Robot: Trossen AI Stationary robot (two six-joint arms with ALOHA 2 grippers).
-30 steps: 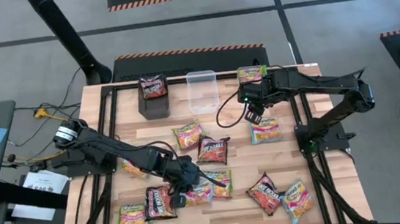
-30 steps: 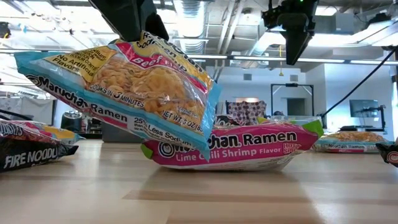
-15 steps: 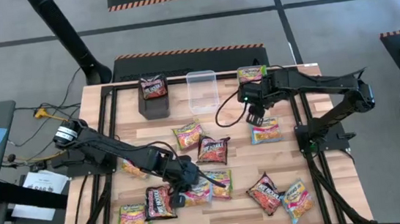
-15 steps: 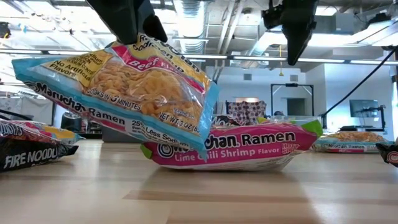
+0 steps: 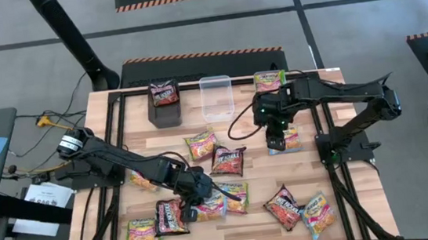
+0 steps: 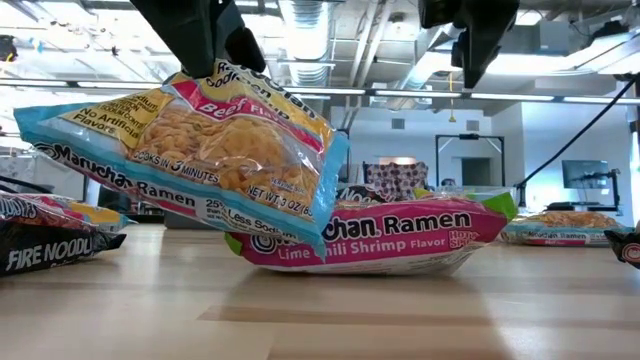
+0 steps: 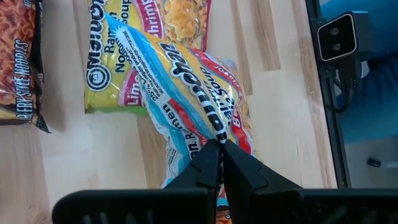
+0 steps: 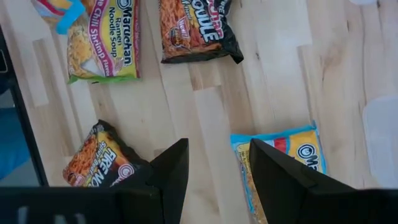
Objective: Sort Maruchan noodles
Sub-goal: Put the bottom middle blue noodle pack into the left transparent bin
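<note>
Blue-edged noodle packet (image 6: 190,150) hangs just above the counter (image 6: 320,310), pinched by the left fingers (image 7: 219,163), over a lime packet (image 6: 390,237). Right gripper (image 8: 214,171) hovers high, its fingers partly open.

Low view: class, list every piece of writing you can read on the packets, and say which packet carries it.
"Maruchan Ramen", "Beef Flavor", "Cooks in 3 minutes", "25% Less Sodium", "NET WT 3 OZ": blue-edged packet held by the shut left gripper.
"Ramen", "Lime Chili Shrimp Flavor": pink packet lying on the table.
"FIRE NOODL": black packet, cut off at the picture's edge.
Far packet: print too small to read.
</note>
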